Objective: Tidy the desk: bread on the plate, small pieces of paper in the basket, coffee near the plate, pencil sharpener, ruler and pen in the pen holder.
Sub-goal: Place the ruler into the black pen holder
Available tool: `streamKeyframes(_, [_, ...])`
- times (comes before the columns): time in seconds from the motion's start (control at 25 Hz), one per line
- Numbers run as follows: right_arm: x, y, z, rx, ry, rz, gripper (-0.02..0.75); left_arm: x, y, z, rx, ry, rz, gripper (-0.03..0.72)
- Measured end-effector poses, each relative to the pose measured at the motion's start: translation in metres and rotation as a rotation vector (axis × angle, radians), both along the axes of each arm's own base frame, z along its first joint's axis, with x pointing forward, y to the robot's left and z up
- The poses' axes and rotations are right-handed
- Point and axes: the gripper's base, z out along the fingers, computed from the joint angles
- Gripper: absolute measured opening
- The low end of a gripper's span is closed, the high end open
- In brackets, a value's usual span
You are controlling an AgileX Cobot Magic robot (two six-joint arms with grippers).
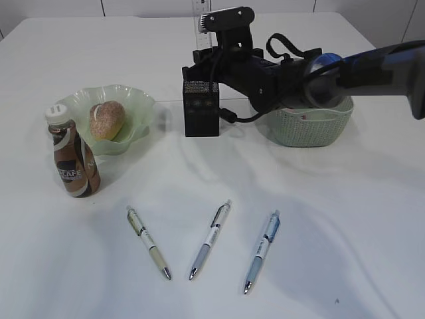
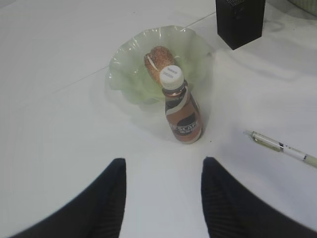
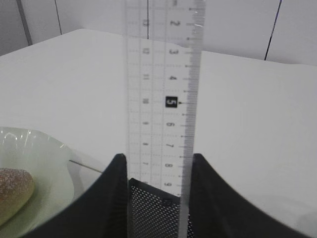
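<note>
My right gripper (image 1: 199,74) (image 3: 156,158) is shut on a clear ruler (image 1: 201,16) (image 3: 163,89), held upright over the black mesh pen holder (image 1: 200,109) (image 3: 151,213). The ruler's lower end sits at the holder's mouth. Bread (image 1: 107,120) (image 2: 157,58) lies on the green plate (image 1: 143,106) (image 2: 124,74). The coffee bottle (image 1: 72,156) (image 2: 182,111) stands beside the plate. Three pens (image 1: 149,241) (image 1: 210,239) (image 1: 261,251) lie in front. My left gripper (image 2: 163,161) hangs open and empty above the table. Pencil sharpener and paper pieces are out of view.
A pale green basket (image 1: 325,126) stands to the right of the pen holder, partly behind my right arm (image 1: 345,70), which reaches in from the right across the back of the table. One pen (image 2: 282,148) lies right of the coffee bottle.
</note>
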Motion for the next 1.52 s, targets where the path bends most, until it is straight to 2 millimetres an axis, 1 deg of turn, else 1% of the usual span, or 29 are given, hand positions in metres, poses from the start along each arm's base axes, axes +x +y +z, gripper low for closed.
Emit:
streamKeyframes(0.32, [0.010,0.004,-0.013,0.029,0.030,-0.007,0.290,0.000,0.000,0.000,-0.002,-0.006,-0.001,0.347])
streamKeyframes(0.6, [0.012,0.004,-0.020,0.025,0.046,-0.009,0.290,0.000,0.000,0.001,-0.003,-0.010,-0.002,0.347])
streamKeyframes(0.96, [0.012,0.004,-0.022,0.019,0.070,-0.008,0.290,0.001,0.000,0.001,-0.003,-0.011,-0.002,0.347])
streamKeyframes(1.52, [0.012,0.004,-0.023,0.014,0.085,-0.006,0.319,0.001,0.000,0.001,-0.004,-0.013,-0.003,0.347])
